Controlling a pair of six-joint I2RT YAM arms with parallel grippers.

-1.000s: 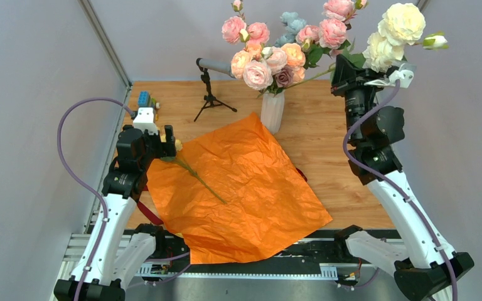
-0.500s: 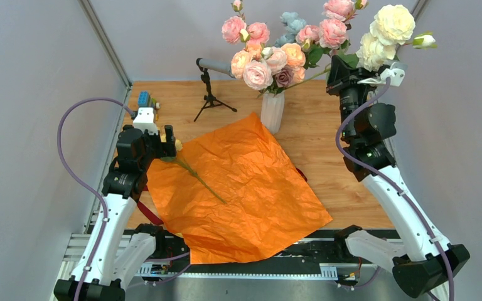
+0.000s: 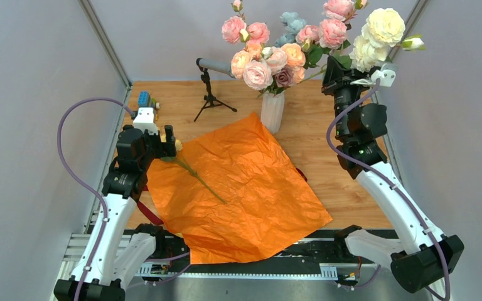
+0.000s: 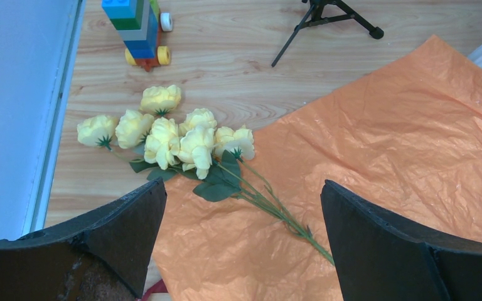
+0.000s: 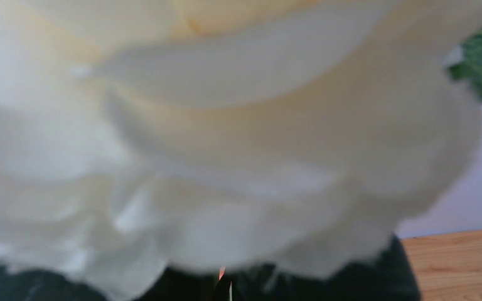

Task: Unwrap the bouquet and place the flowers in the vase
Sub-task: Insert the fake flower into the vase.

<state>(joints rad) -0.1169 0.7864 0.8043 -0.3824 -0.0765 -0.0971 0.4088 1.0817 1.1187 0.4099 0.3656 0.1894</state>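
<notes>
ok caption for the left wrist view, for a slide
Left claw open above yellow flowers lying at the edge of the spread orange paper

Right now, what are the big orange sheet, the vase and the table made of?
Orange sheet: looks like thin matte paper, creased and crinkled all over. Vase: probably frosted plastic or glass, milky white with upright ribs; can't tell which. Table: wood or wood-look laminate, showing pale grain lines.

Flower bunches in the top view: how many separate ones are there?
3. A pink, peach and blue bunch stands in the vase. A cream bunch is in the right gripper's jaws, right of it. A yellow bunch lies at the orange paper's left edge. More may be hidden.
</notes>
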